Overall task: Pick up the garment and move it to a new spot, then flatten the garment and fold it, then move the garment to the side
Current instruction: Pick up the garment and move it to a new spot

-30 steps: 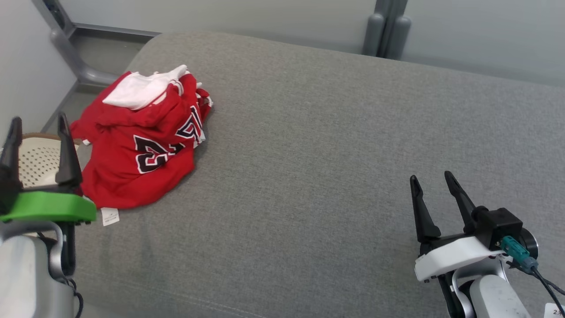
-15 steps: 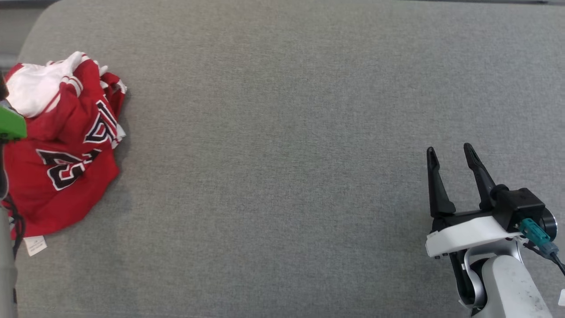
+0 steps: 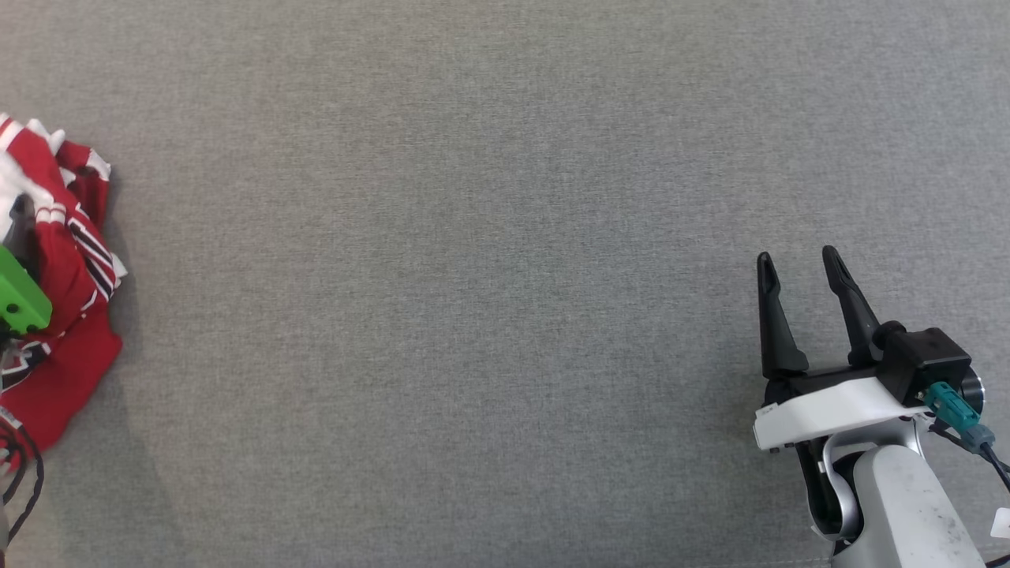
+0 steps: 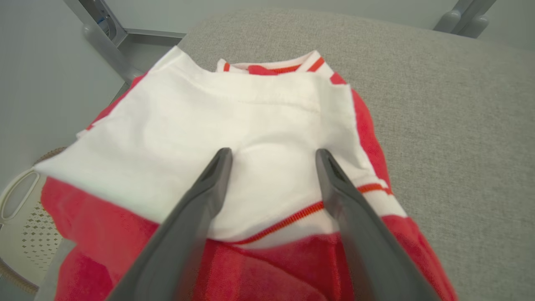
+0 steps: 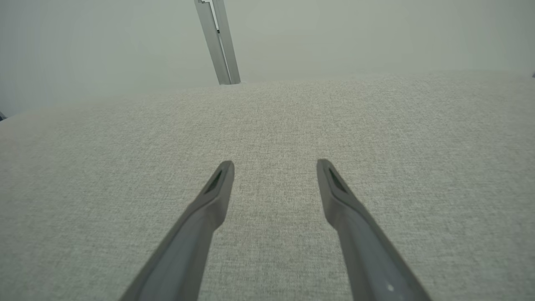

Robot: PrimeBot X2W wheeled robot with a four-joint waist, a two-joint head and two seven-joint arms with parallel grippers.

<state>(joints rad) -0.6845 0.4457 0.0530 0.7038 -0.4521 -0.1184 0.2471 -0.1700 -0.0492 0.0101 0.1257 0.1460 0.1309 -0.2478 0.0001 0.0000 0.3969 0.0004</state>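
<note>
The garment (image 3: 67, 276) is a crumpled red jersey with white trim and dark numbers, lying at the left edge of the head view on the grey cushion (image 3: 473, 237). In the left wrist view its white inner side (image 4: 234, 121) faces up. My left gripper (image 4: 271, 154) hangs open just above that white cloth, fingers spread with nothing between them; in the head view its green mount (image 3: 20, 298) sits over the jersey. My right gripper (image 3: 797, 264) stands open at the lower right, far from the garment; it also shows open (image 5: 273, 165) over bare cushion.
A pale perforated basket (image 4: 19, 217) sits on the floor beyond the cushion's left edge. A grey metal frame post (image 4: 104, 33) stands behind the jersey. Another post (image 5: 219, 42) rises against the wall past the cushion's far edge.
The head camera has swung right and down, so the jersey has slid to the left edge of the view. The left gripper now hangs over the garment. The right gripper has moved lower and sideways.
</note>
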